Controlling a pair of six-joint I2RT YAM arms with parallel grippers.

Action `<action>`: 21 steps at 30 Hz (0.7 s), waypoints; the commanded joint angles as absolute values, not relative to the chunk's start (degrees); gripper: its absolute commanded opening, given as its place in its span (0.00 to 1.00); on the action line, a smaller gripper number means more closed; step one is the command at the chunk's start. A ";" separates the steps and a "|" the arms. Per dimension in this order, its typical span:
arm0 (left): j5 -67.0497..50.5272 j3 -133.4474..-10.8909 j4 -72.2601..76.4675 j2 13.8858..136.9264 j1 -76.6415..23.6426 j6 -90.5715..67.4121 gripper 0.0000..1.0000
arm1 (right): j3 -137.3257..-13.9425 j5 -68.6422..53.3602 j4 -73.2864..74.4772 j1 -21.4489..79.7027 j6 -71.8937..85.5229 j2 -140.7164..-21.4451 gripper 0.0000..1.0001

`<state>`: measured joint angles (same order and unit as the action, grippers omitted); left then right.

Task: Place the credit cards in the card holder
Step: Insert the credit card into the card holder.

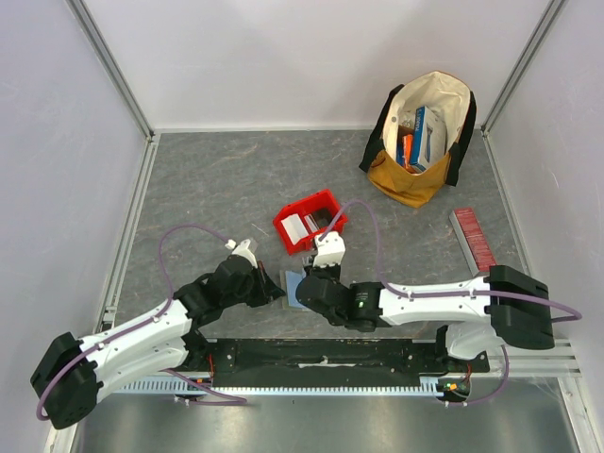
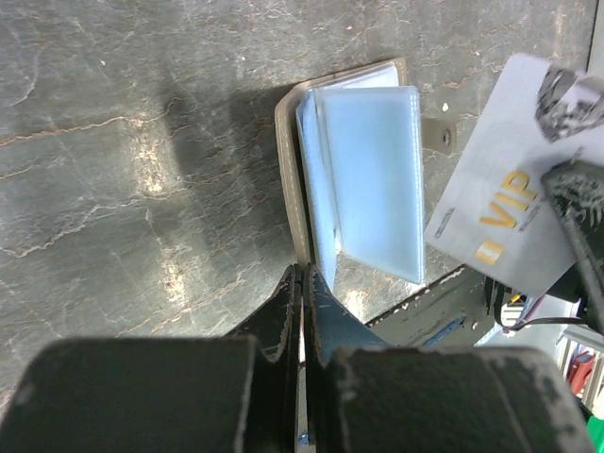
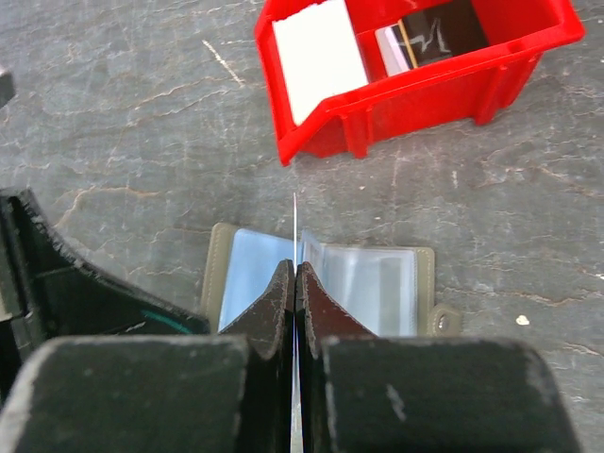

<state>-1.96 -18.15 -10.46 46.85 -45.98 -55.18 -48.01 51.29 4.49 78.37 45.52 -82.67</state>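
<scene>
The grey-olive card holder (image 2: 289, 160) lies open on the table, its clear sleeves (image 2: 368, 170) fanned up. It also shows in the top view (image 1: 293, 286) and the right wrist view (image 3: 377, 283). My left gripper (image 2: 304, 276) is shut on the holder's near cover edge. My right gripper (image 3: 295, 269) is shut on a white "VIP" credit card (image 2: 500, 208), seen edge-on in its own view (image 3: 295, 219), held upright just above the open sleeves. More cards, one white (image 3: 321, 57) and one dark (image 3: 442, 33), lie in the red bin (image 3: 425, 94).
The red bin (image 1: 310, 222) stands just beyond the holder. A tan and black bag (image 1: 420, 137) with colourful boxes stands at the back right. A long red ribbed box (image 1: 472, 238) lies at the right. Both grippers (image 1: 276, 288) (image 1: 308, 279) crowd the holder.
</scene>
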 commanded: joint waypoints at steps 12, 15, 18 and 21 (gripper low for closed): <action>-0.79 -17.05 -8.88 47.99 -45.88 -54.84 0.02 | -44.12 45.35 7.12 72.43 50.27 -80.42 0.00; -0.70 -16.26 -8.53 48.69 -45.88 -54.93 0.02 | -42.37 39.85 4.41 70.24 49.75 -78.93 0.00; -0.79 -15.21 -7.47 49.74 -45.88 -55.11 0.02 | -38.86 27.90 -3.75 66.11 48.86 -77.70 0.00; -0.35 -14.68 -7.12 51.15 -45.79 -55.20 0.02 | -35.43 18.30 -11.58 63.55 49.91 -77.52 0.00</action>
